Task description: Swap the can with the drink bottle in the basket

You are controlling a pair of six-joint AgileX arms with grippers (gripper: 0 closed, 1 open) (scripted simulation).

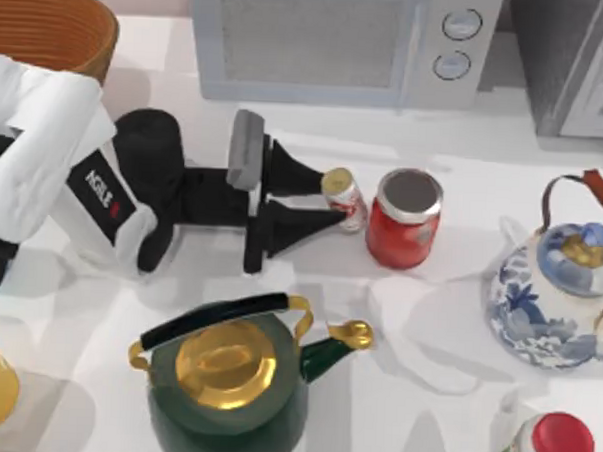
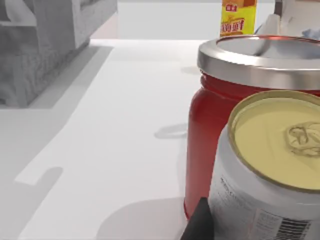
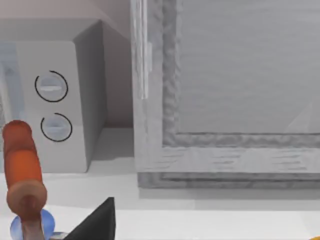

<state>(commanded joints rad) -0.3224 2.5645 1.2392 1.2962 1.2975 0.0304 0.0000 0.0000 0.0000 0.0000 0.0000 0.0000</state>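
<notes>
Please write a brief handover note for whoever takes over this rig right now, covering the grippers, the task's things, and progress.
Left gripper: open, reaching along the table with a finger on each side of the can; not closed on it.
Right gripper: one dark finger shows in the right wrist view, facing the microwave; state unclear.
Can: on the table, close beside the red jar, not in the basket.
Basket: top view's far left corner.
Done: the approach to the can.
Left: grip the can, lift it clear of the jar, carry it to the basket, and handle the drink bottle.
</notes>
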